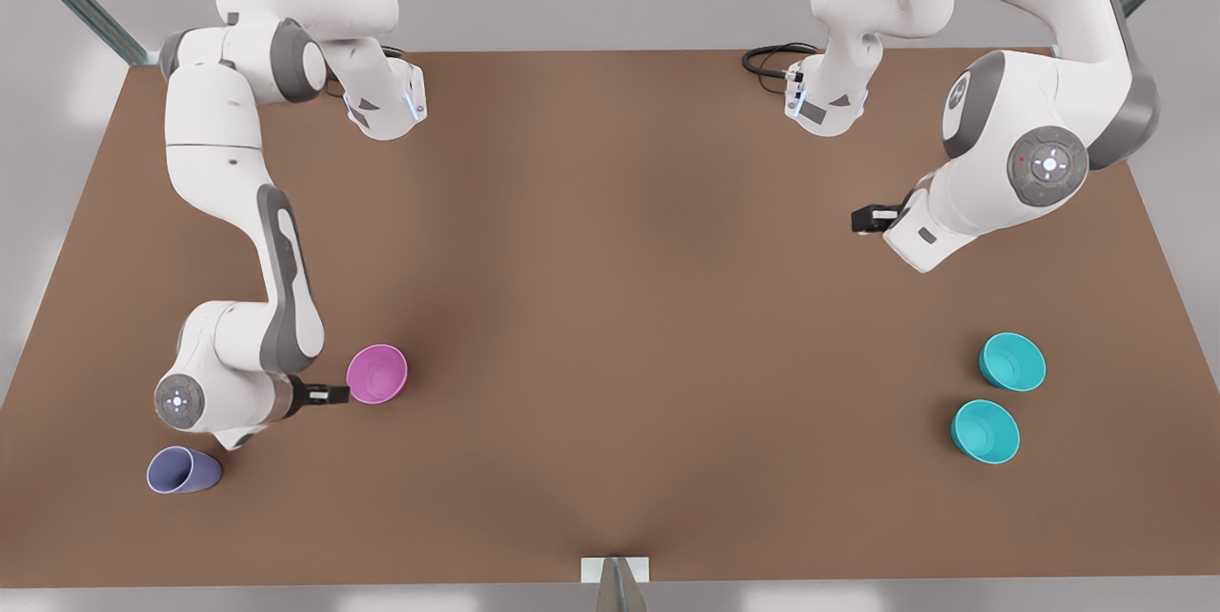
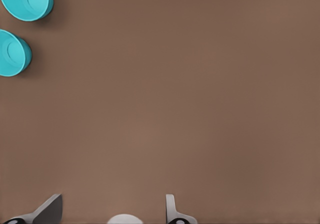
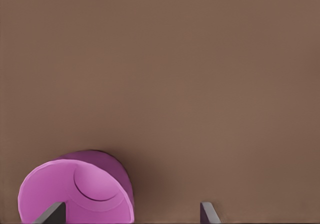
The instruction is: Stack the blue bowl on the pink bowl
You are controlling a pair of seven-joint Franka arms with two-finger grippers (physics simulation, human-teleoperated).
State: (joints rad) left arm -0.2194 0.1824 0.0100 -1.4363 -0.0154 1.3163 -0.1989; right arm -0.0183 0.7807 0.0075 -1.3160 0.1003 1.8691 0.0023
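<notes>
The right gripper [image 1: 341,394], fingers spread wide, sits just beside the pink bowl [image 1: 377,374] at the front view's lower left. The left gripper [image 1: 861,219], also wide open, hangs at the right, well above the two blue bowls [image 1: 1011,361] on the table [image 1: 610,259]

Pink bowl [image 3: 75,191] cut off by the right wrist view's edge, both teal bowls [image 2: 26,0] clipped in the left wrist view, right gripper [image 1: 335,394] fingertips too small to be judged in front view
</notes>
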